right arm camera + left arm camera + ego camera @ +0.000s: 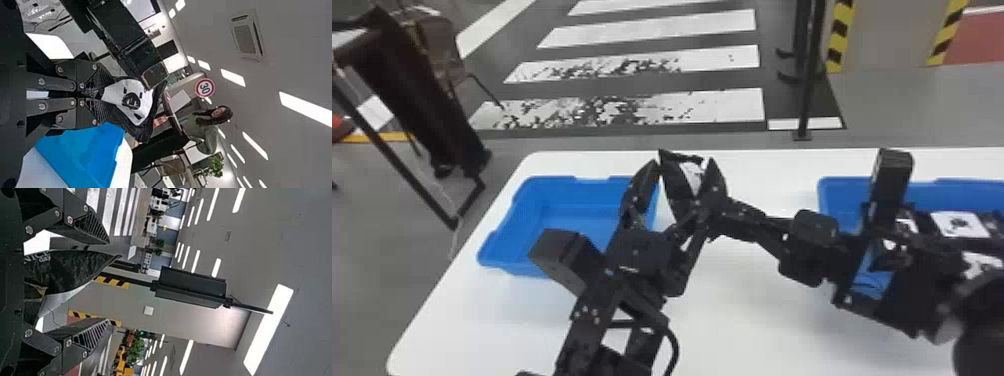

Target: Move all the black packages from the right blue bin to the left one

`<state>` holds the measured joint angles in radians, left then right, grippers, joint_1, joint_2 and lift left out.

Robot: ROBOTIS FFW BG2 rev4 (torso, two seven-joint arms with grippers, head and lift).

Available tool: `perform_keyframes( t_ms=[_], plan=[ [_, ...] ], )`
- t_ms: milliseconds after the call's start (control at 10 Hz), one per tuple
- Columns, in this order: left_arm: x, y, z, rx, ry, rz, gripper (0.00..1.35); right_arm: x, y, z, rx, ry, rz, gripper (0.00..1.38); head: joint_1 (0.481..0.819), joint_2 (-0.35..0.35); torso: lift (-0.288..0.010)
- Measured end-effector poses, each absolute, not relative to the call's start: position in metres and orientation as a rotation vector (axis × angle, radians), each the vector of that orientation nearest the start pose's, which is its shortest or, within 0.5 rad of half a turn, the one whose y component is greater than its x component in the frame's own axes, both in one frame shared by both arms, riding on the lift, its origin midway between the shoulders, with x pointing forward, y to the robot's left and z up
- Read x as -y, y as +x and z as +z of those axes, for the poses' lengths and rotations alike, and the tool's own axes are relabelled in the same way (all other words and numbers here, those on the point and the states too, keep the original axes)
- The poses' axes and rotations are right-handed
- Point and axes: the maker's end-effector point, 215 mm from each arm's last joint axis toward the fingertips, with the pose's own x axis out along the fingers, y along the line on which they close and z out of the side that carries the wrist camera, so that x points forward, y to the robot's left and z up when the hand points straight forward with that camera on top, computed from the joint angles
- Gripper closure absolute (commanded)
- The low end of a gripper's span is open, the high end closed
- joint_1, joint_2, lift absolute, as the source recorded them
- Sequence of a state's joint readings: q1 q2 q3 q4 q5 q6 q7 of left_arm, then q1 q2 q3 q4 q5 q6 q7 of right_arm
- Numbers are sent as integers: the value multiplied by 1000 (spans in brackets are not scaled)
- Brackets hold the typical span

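Observation:
In the head view, my left gripper (pixel 684 160) is open around one end of a black package with a white label (pixel 693 175). My right gripper (pixel 708 212) meets the package from the right side. The left wrist view has the black package (pixel 72 271) between the spread fingers of my left gripper (pixel 108 281), with gaps on both sides. My right gripper (pixel 102 95), in the right wrist view, is shut on the package (pixel 148 102). The left blue bin (pixel 567 200) looks empty. Several packages (pixel 959 224) lie in the right blue bin (pixel 939 187), partly hidden behind my right arm.
Both bins stand on a white table (pixel 732 320), whose far edge (pixel 757 151) runs behind the grippers. My two arms meet above the stretch between the bins. A dark stand (pixel 417 90) is on the floor beyond the table's left side.

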<state>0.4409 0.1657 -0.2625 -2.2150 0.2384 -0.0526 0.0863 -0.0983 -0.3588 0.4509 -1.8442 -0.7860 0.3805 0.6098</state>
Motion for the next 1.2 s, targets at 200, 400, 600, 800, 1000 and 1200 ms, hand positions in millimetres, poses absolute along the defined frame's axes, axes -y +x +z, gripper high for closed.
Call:
perform_keyframes(
  t_ms=[200,400,600,800,1000,1200],
  plan=[
    [-100,441,-243,75,-343,-295,929,-55,434,-264,-178,434,1229,1101,695,198,-181],
    [-96,442,-261,3,-385,-316,1187,-57,433,-264,-179,439,1234,1101,695,193,-181],
    [-100,443,-257,23,-367,-306,1205,-58,432,-263,-175,439,1238,1101,695,201,-181],
    [-106,443,-245,71,-342,-292,1205,-57,435,-266,-180,436,1228,970,695,205,-181],
    [-122,445,-231,128,-323,-259,1205,-54,437,-271,-186,464,1215,231,695,221,-181],
    [-159,452,-227,169,-254,-163,1205,-51,438,-274,-179,478,1203,101,695,252,-181]
  ],
)
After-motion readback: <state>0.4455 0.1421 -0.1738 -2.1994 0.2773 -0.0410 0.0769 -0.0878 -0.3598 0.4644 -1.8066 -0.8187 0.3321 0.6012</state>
